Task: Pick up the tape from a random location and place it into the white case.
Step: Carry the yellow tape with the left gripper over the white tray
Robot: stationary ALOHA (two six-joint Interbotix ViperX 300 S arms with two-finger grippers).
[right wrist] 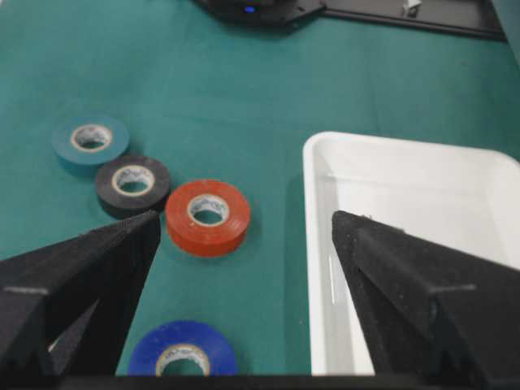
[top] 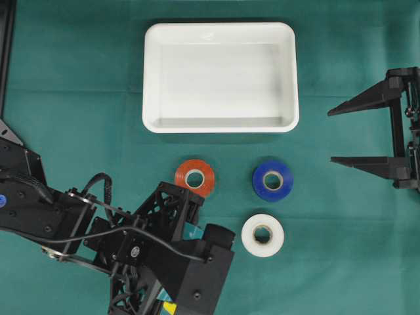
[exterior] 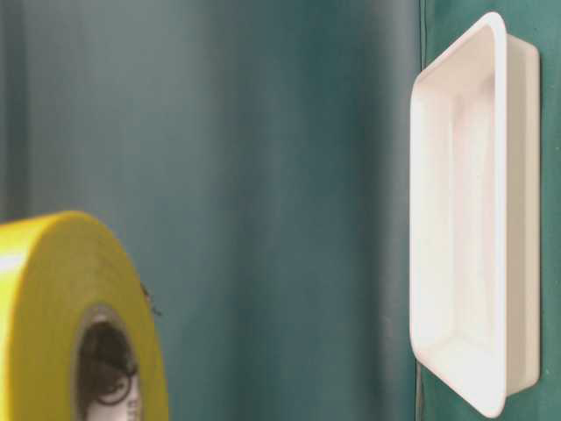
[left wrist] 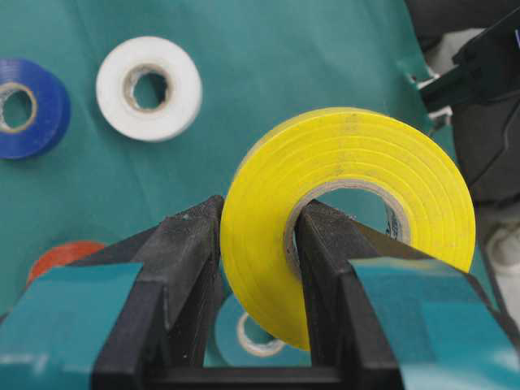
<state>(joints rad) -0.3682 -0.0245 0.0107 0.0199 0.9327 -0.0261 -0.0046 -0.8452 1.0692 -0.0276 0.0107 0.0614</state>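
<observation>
The left gripper (left wrist: 258,244) is clamped on the yellow tape (left wrist: 349,219), one of the fingers (left wrist: 183,276) outside the roll's wall and the other through its core, so the roll stands on edge between them. It appears lifted clear of the bench (top: 79,118), since a teal tape (left wrist: 248,329) shows on the cloth below it. The white case (top: 220,77) sits empty at the far middle of the bench, well apart from the left arm, which is down in the near left corner of the overhead view.

The step in hand, as I judge it, is the carry to the case. To do it well:

- Keep the grip firm; only one wall is pinched, so the roll could pivot if swung fast
- Pass high enough over the red tape (top: 195,177), which lies between arm and case, and clear the case's raised rim
- Release low over the case's middle, so the roll does not land on edge and roll out

The right gripper (top: 364,134) waits spread wide and empty at the right, beside the case; the blue tape (top: 272,180) and white tape (top: 262,235) lie off the likely path
</observation>
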